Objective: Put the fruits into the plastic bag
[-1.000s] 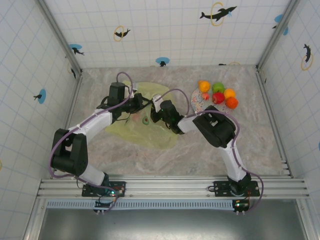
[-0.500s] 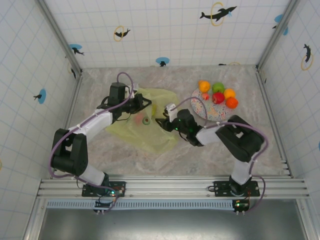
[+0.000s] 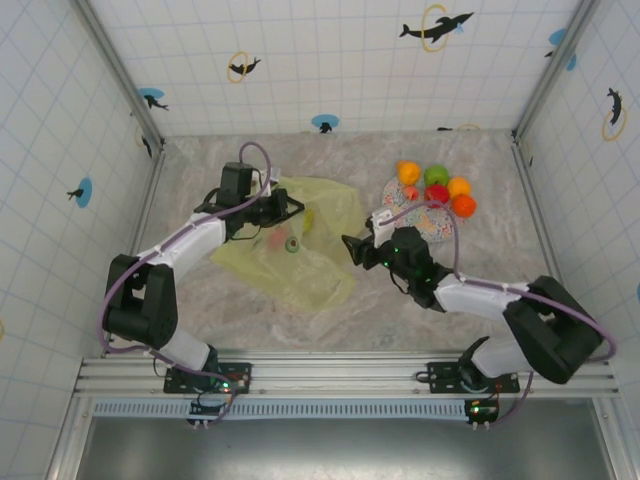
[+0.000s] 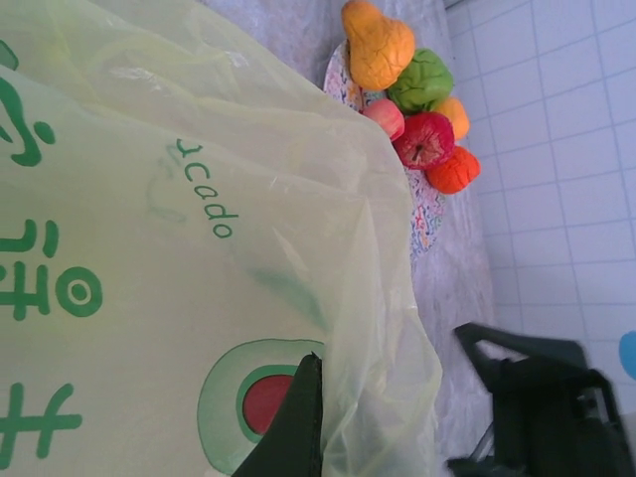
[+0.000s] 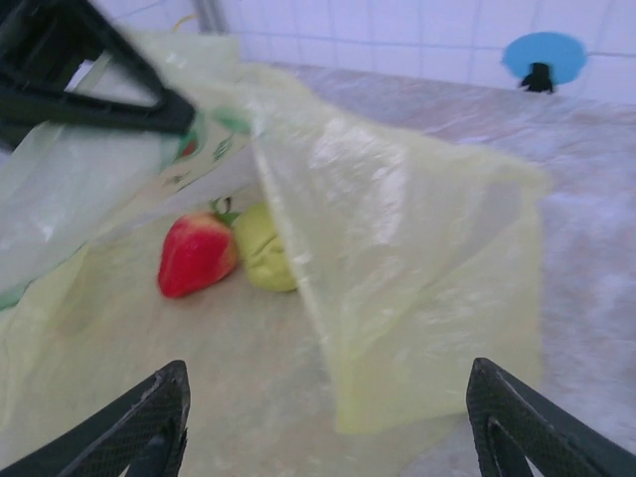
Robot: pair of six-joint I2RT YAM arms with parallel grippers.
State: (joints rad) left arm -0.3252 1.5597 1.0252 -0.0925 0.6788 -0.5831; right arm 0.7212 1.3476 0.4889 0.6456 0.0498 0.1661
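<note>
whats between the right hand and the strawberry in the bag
In the right wrist view, between the right hand and the strawberry lies just the flat lower sheet of the plastic bag, nothing on it.

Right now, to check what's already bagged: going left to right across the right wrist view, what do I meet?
red strawberry → green fruit → blue wall sticker

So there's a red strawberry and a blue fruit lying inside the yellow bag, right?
Not blue. Beside the red strawberry inside the plastic bag lies a yellow-green fruit. The right wrist view shows it.
</note>
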